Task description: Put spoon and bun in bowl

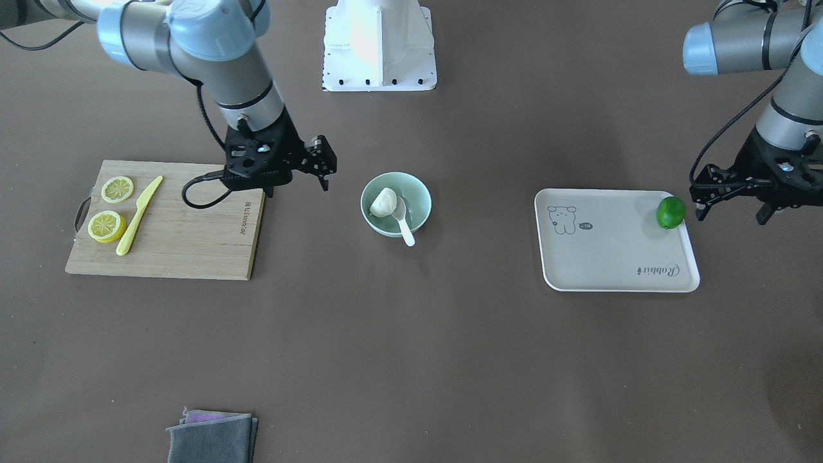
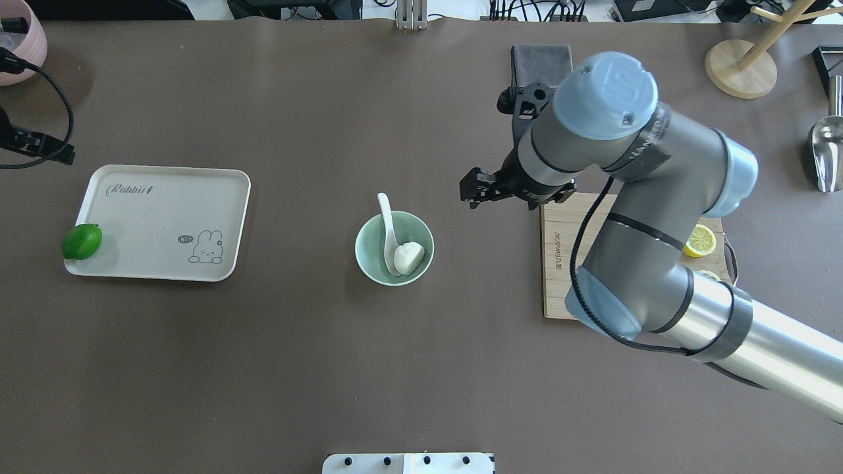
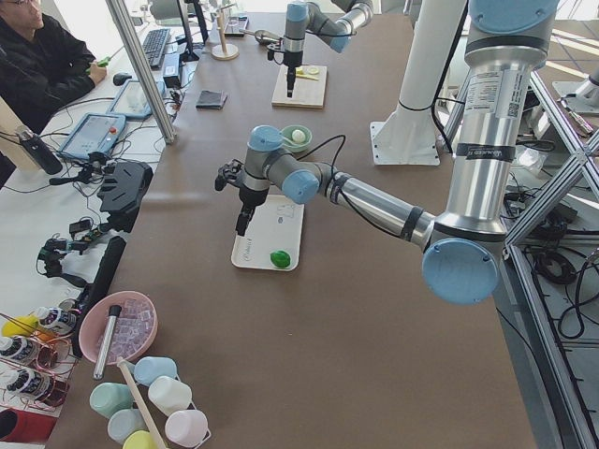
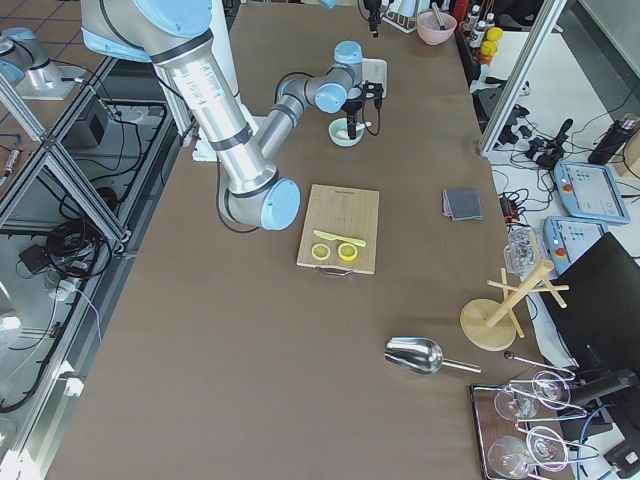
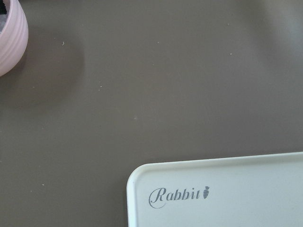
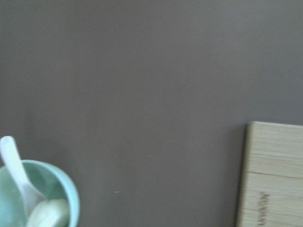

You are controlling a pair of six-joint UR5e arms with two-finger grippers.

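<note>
mint bowl (image 1: 422, 194) holds bun (image 1: 384, 202), spoon (image 1: 405, 229); right gripper (image 1: 297, 186) seemingly open

Setting: robotics research laboratory, two-arm manipulation bench.

Evidence:
- Two grey-and-blue industrial arms, the left arm (image 3: 374, 201) and the right arm (image 4: 215, 110), stand on a white pedestal (image 1: 379, 45) beside a long brown tabletop (image 3: 328, 355).
- Aluminium-profile framing (image 4: 60, 170) runs down the left of the right-side view, with loose cables (image 4: 60, 240) on the floor.
- A teach pendant (image 4: 595, 190) lies on the side bench at right.
- An operator (image 3: 42, 61) sits at upper left of the left-side view, near a keyboard (image 3: 154, 42).
- Test props are staged at the tabletop ends: pastel cups (image 3: 150, 402), a wooden mug tree (image 4: 505, 310), a metal scoop (image 4: 415, 355) and wine glasses (image 4: 530, 425).
</note>
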